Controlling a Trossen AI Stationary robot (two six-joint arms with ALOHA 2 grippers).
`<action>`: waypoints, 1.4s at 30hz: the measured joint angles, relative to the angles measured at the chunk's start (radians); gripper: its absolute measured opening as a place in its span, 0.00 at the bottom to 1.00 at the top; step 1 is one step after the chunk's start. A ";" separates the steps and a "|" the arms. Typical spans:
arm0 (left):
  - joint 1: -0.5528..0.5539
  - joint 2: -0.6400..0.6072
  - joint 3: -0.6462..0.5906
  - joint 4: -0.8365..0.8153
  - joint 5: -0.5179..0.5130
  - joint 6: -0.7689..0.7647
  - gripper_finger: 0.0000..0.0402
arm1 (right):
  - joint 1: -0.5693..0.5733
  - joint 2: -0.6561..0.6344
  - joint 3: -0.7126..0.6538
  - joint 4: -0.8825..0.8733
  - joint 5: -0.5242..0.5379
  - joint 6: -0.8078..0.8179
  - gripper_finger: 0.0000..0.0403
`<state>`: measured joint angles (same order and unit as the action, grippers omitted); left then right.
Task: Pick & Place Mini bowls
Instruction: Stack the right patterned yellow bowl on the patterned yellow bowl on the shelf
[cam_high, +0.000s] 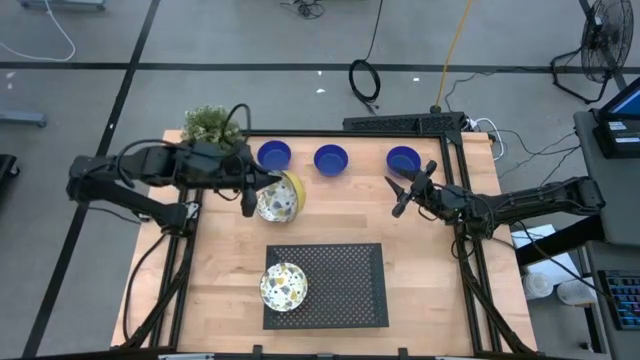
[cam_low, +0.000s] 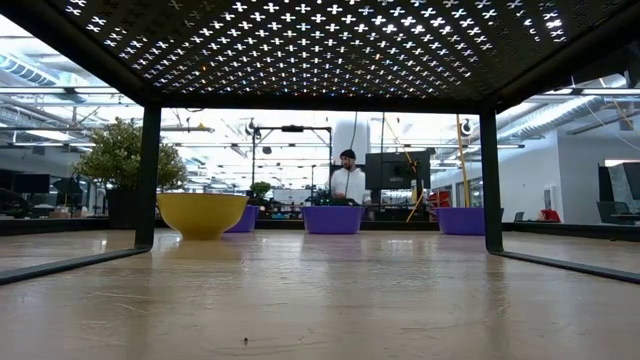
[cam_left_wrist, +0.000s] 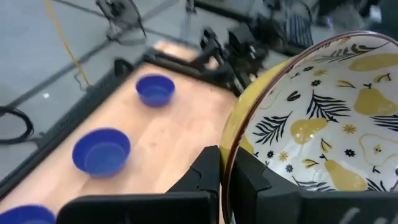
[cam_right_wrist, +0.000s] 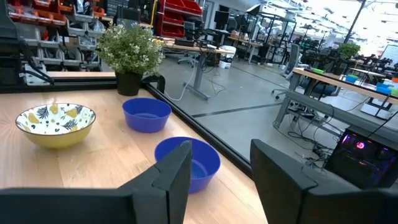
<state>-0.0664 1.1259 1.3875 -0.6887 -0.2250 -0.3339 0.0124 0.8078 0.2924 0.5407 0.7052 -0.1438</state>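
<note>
Three blue bowls (cam_high: 331, 159) are sitting along your table's far edge. Your left gripper (cam_high: 266, 187) is clamping a patterned bowl's (cam_high: 287, 193) rim near them, tilting it. Your right gripper (cam_high: 399, 194) is hovering with fingers apart near the far right corner.

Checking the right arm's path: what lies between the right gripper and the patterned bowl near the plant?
High view: only bare table between right gripper and patterned bowl.

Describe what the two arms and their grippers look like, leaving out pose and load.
Both arms are dark, nearly black, built of slim jointed segments, with black cables looping along them. The left gripper and right gripper each end in two flat, dark, blocky fingers, matte and unmarked in the wrist views. No coloured markings or labels show on either arm.
</note>
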 joint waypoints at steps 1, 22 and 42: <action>-0.010 0.019 0.045 -0.052 0.016 -0.001 0.03 | 0.000 0.000 0.000 0.000 0.000 0.000 0.38; -0.112 0.290 0.548 -0.712 0.338 -0.036 0.03 | 0.000 0.000 0.000 0.000 0.000 0.012 0.38; -0.138 0.652 0.888 -0.882 0.478 0.070 0.03 | 0.000 0.000 0.001 -0.005 0.000 0.021 0.38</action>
<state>-0.2044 1.7775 2.2757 -1.5711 0.2527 -0.2634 0.0125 0.8078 0.2935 0.5354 0.7052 -0.1227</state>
